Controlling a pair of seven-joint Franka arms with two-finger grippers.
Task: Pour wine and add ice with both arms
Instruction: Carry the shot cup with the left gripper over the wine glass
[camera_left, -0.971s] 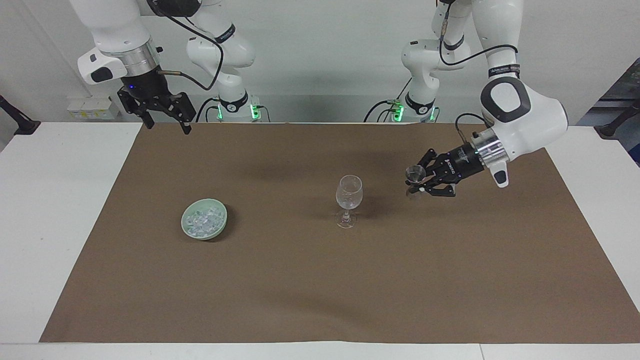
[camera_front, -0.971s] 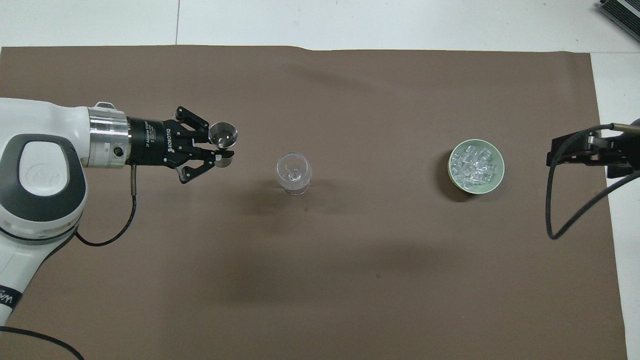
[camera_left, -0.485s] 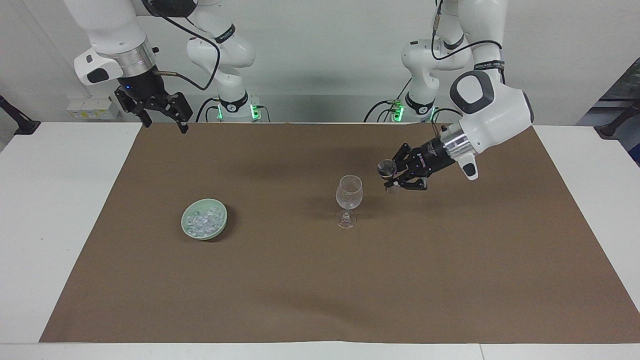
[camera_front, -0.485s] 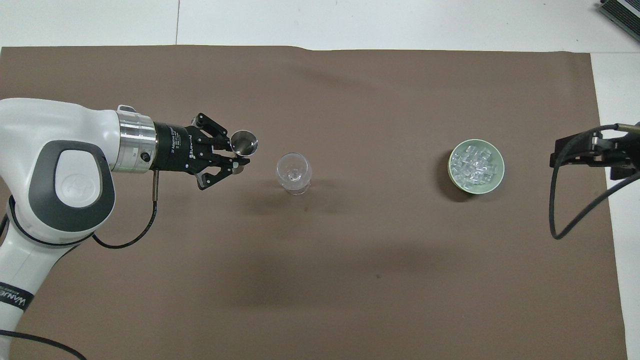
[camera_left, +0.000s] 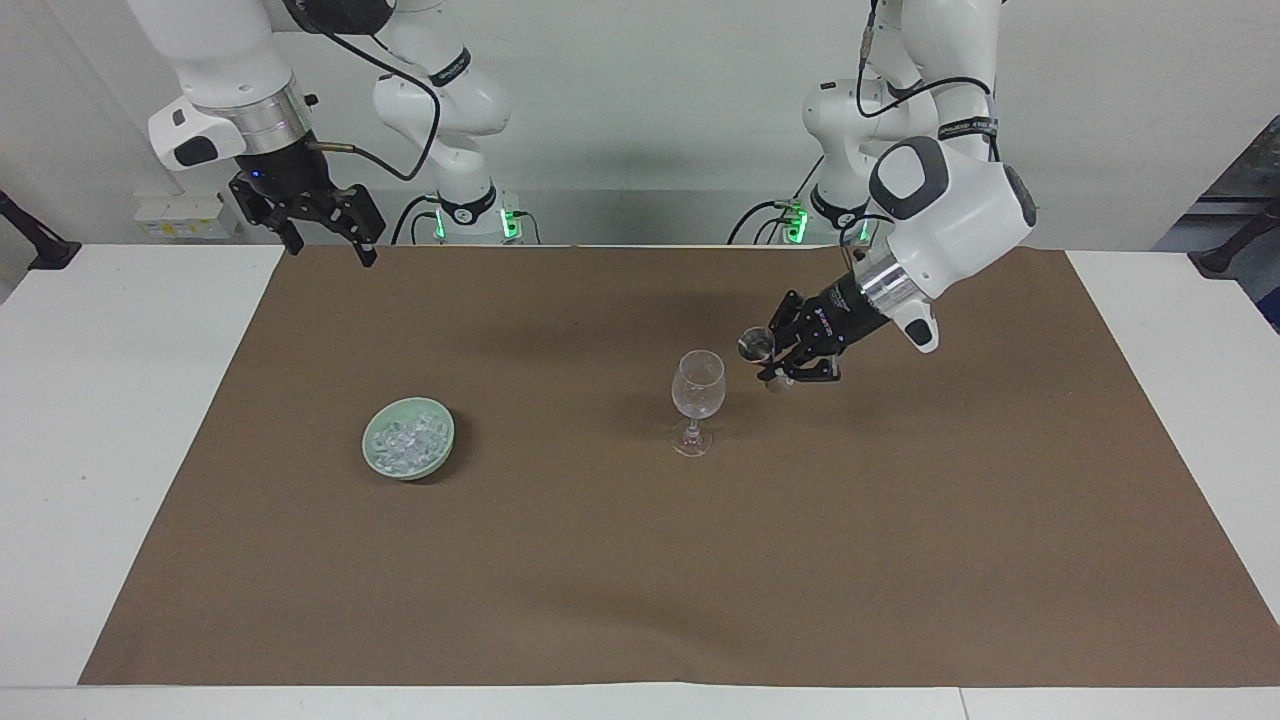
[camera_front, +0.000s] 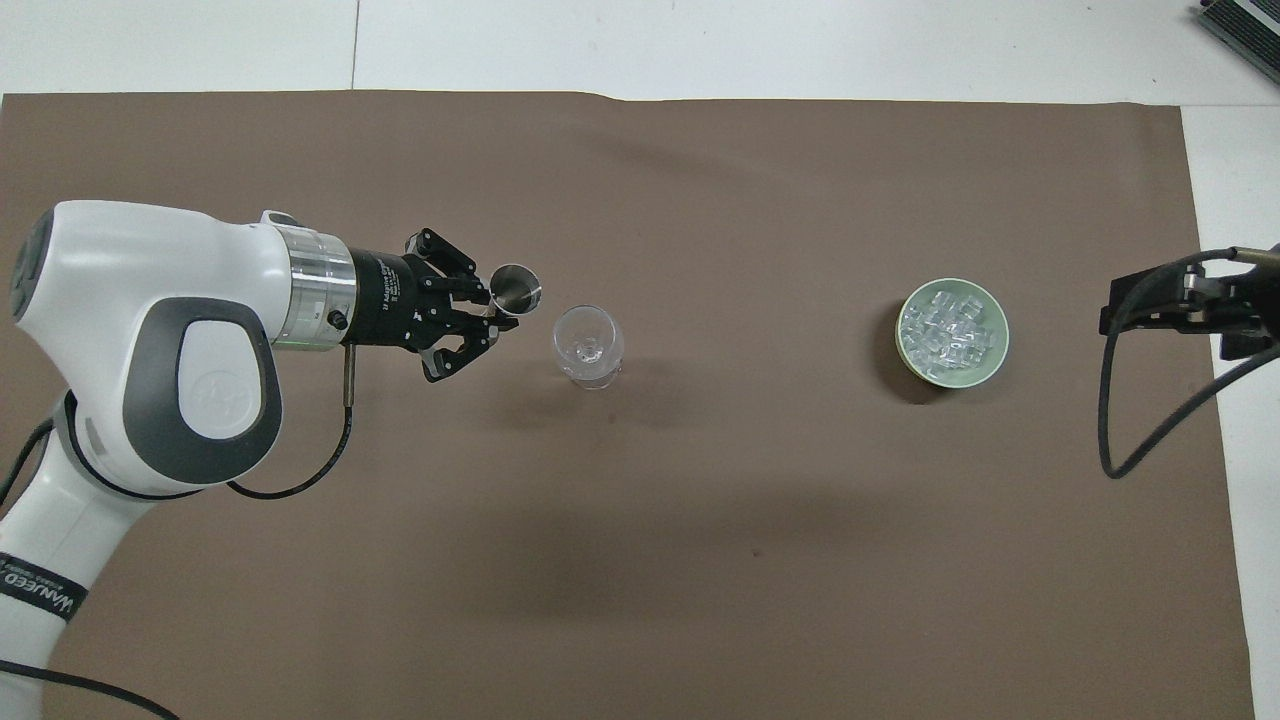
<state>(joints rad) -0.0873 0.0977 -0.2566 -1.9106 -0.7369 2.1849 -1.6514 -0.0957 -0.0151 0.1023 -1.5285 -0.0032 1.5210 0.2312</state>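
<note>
The left gripper (camera_left: 779, 358) holds a small measuring cup (camera_left: 755, 345) tipped toward the wine glass (camera_left: 697, 398) mid-bench, apparently to pour; whether wine is inside I can't tell. Ice (camera_left: 405, 440) fills the green bowl (camera_left: 440, 455) toward the right arm's end. The right gripper (camera_left: 325, 235) waits, jaws spread, over the mat's side edge.

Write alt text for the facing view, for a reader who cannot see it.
The left gripper holds a small metal measuring cup tilted in the air beside the rim of an upright wine glass on a brown mat. A green bowl of ice sits toward the right arm's end. The right gripper waits, open, above the mat's side edge.
</note>
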